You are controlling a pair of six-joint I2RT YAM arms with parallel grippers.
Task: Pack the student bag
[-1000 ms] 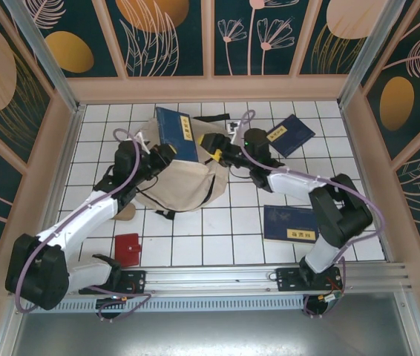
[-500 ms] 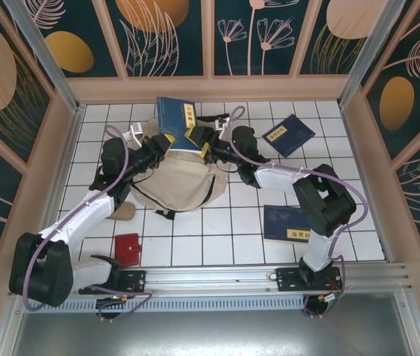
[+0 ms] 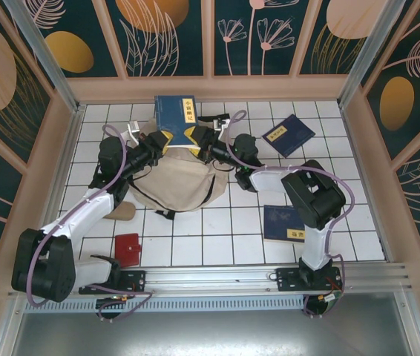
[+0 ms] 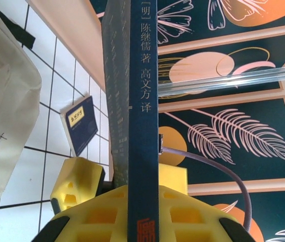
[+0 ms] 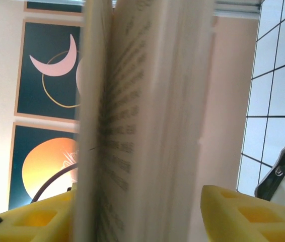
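From above we see a white-tiled tabletop [image 3: 225, 237] with two arms reaching from its near edge toward the far edge. The student bag [image 3: 176, 185] — a soft beige backpack with black straps — lies slumped left of centre in the far half of the tabletop, between the two arms.

Above the bag's far part, close to the far edge, a navy book [image 3: 176, 115] with a yellow label is held up off the tiles, its cover facing the overhead camera.

The left gripper [image 3: 165, 140] is clamped on the lower left part of this book. In its wrist view the spine, with pale Chinese lettering, rises straight from between the yellow fingers [image 4: 115, 199].

The right gripper [image 3: 197, 139] meets the same book from the right. In its wrist view the page edges stand between its fingers — they do not yet press on the book but merely flank it.

A second navy book [image 3: 288, 135] lies near the far right corner, and a third navy book [image 3: 290, 222] lies toward the near right. A small red flat item [image 3: 128, 248] sits by the near edge on the left.
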